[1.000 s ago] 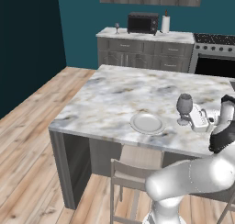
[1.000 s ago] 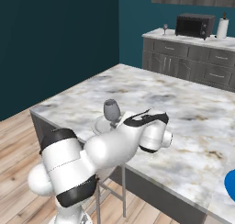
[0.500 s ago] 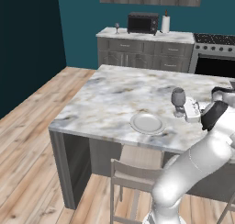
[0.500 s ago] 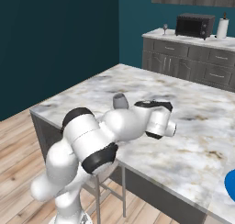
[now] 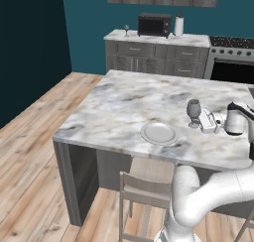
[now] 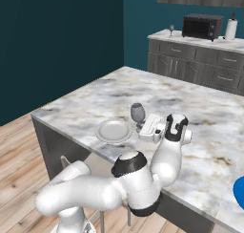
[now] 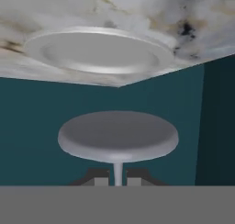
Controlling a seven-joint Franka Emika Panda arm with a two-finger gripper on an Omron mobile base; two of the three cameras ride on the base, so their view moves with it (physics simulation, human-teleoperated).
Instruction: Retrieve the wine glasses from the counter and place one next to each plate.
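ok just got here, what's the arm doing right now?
The arm's tool is shut on the stem of a wine glass, holding it over the marbled island just beside the pale grey-white plate. The foot is clear of the top. The second wine glass stands on the back counter near the microwave. An edge of the blue plate shows at the island's far right in the right base view.

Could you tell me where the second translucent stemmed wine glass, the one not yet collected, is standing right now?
The second wine glass stands at the left end of the far marbled counter, left of the black microwave.
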